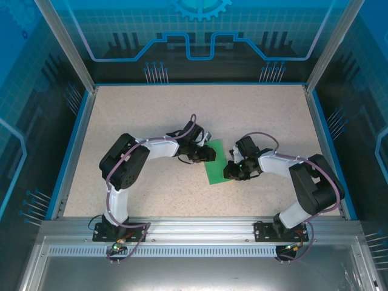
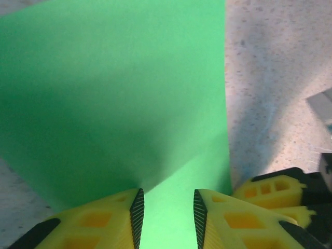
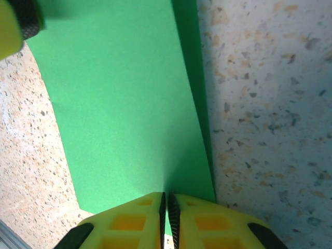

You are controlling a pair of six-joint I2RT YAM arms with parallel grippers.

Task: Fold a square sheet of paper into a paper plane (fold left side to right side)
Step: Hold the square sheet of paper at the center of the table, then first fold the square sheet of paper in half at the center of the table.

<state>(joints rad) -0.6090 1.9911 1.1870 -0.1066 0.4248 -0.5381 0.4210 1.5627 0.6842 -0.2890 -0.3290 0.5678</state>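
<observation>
The left gripper (image 1: 203, 154) is at the 10 o'clock edge of the sheet of paper (image 1: 216, 165). In its wrist view its jaws stand apart at 6 o'clock, with green showing in the gap between them. It grips nothing that I can make out, and I cannot tell whether the pads touch the sheet. My guess is that it is moving to press or catch that side of the fold.

The sheet lies near the middle of the bench (image 1: 121, 115), between the two arms. In the right wrist view a darker green strip runs along its 3 o'clock edge under the brighter layer, so it looks doubled over, left side onto right.

The right gripper (image 1: 232, 170) is at the sheet's 4 o'clock corner. Its jaws are closed almost together on the edge of the paper, pinching it. That hold probably keeps the layers lined up so they cannot slide while the crease is set.

The bench is pale, speckled like stone and matte, with a blue rim. A metal rail (image 1: 200, 230) at 6 o'clock carries both arm bases. Blue see-through panels (image 1: 200, 30) printed with circuit lines close in the other sides, framed by silver posts.
</observation>
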